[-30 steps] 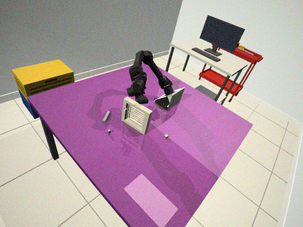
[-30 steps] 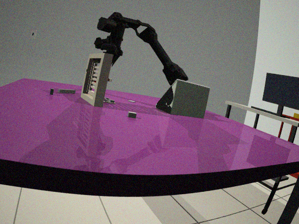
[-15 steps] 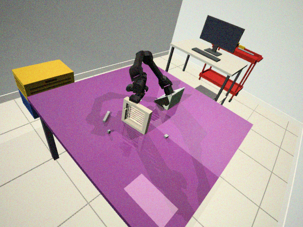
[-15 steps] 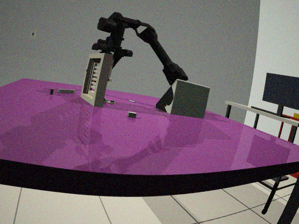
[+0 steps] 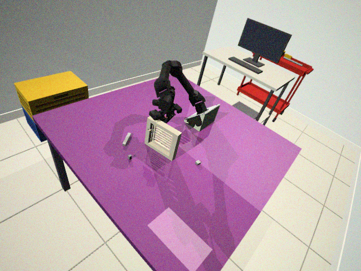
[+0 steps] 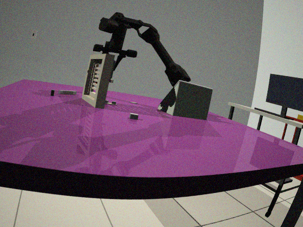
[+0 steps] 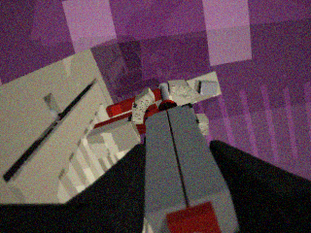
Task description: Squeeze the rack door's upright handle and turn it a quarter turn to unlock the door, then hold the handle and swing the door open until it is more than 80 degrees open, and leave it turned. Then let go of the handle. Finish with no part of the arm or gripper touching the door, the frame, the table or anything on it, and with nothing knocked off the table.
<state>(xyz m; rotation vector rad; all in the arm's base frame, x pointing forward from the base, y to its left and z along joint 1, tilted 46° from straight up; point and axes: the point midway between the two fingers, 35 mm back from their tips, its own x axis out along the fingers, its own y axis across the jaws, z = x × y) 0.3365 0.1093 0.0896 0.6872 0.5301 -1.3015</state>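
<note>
The beige rack frame [image 5: 176, 145] [image 6: 100, 85] stands upright on the purple table [image 5: 256, 175] [image 6: 171, 156]. Its slatted door [image 5: 163, 139] [image 6: 95, 82] shows within the frame; how far it is open I cannot tell. My gripper [image 5: 166, 117] [image 6: 116, 67] [image 7: 178, 151] points down at the arm's side of the rack, partly hidden by the frame in the top and exterior views. In the wrist view its grey fingertips are together, with the red-and-pale handle [image 7: 168, 104] just beyond them, and the gripper is not shut on it. The handle's exact turn is hard to tell.
A dark-faced box [image 5: 210, 116] [image 6: 191, 101] stands near the arm's base. A pale bar [image 5: 127, 139] [image 6: 67, 92] and a small dark block [image 5: 130, 157] [image 6: 52, 92] lie beside the rack. Another small block [image 5: 198, 162] [image 6: 133, 116] lies on its other side.
</note>
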